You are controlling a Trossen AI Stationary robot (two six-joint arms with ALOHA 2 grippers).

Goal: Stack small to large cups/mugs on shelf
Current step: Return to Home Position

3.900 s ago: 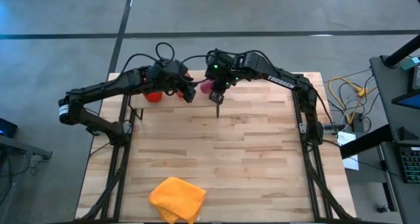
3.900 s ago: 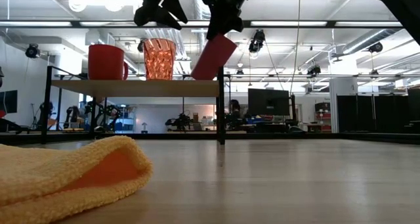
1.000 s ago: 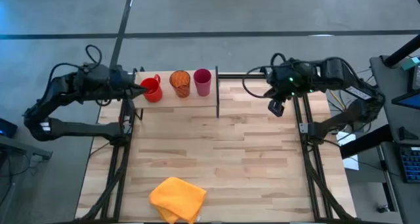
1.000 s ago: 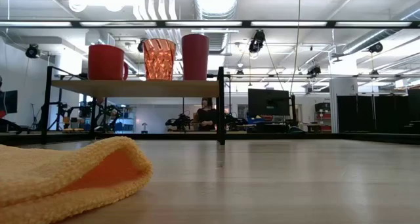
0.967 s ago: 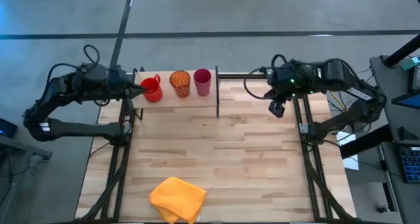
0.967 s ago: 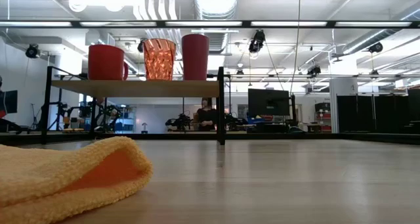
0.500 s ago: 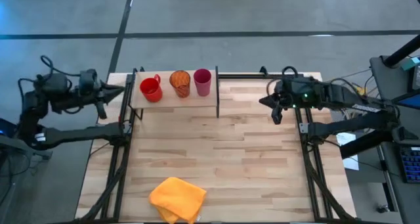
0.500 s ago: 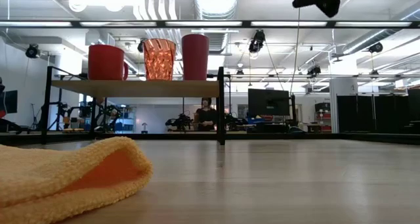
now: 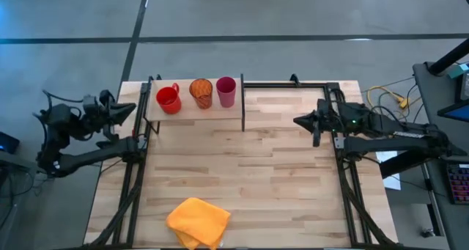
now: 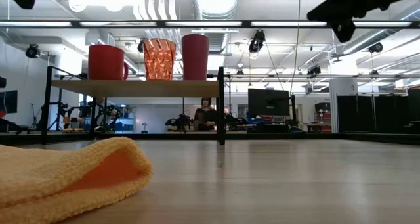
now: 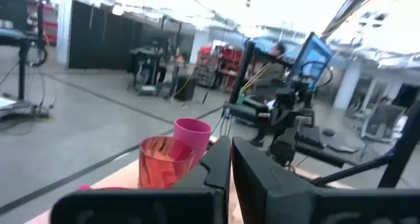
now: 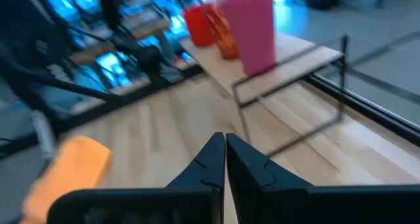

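Note:
Three cups stand upright in a row on the shelf [image 9: 192, 111] at the table's far left: the red mug [image 9: 168, 99], the orange striped cup [image 9: 201, 93] and the pink tumbler [image 9: 226, 91]. In the low view their bases rest on the shelf's panel [image 10: 134, 87], beside the dark divider [image 10: 221, 106]. My left gripper [image 9: 132, 108] is shut and hovers just off the table's left edge, pointing at the shelf. My right gripper [image 9: 297, 121] is shut and hovers near the right edge, pointing left. Neither holds anything.
A yellow-orange cloth [image 9: 198, 222] lies bunched at the table's near edge, left of the middle, and fills the low view's left foreground [image 10: 65, 175]. Black frame rails run along both sides of the table [image 9: 344, 177]. A person [image 10: 206, 115] stands far off in the room.
Both arms have drawn away from the shelf. The left gripper has moved from above the orange cup out past the table's left edge. The right arm has folded back toward the right edge, and its gripper has turned from pointing down to pointing level leftward. The pink tumbler, held by the right gripper before, now stands on the shelf; the other two cups have stayed put.

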